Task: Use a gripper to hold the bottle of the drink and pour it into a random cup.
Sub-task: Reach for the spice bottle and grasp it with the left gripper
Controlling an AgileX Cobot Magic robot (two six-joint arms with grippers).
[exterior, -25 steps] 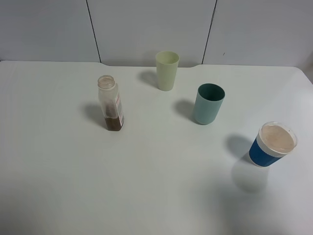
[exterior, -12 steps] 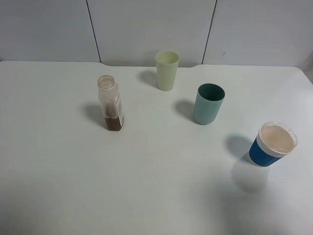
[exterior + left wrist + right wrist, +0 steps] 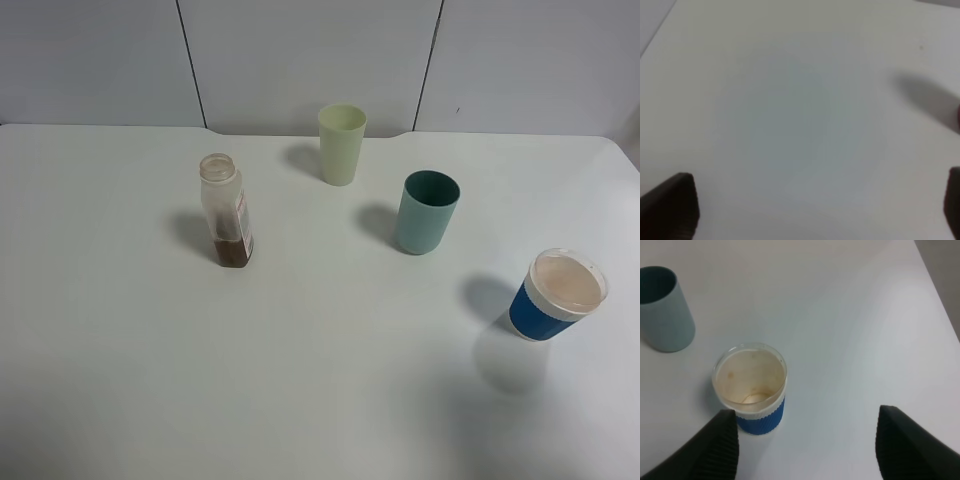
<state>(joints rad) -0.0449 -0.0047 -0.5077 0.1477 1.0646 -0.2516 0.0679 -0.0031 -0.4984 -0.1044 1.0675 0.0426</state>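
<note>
The left pincer (image 3: 812,207) hangs above the worktop (image 3: 790,100), its dark fingertips (image 3: 670,207) spread wide with nothing between them. The right pincer (image 3: 810,450) likewise hovers over the worktop, black fingers (image 3: 715,450) parted and empty.

The bottle (image 3: 226,212) stands upright and capless, clear, with brown liquid at its bottom. The pale yellow-green cup (image 3: 342,145) stands upright, well apart, behind and right of it.

clear plastic bottle (image 3: 225,212), matt table (image 3: 300,350) (smooth)
</note>
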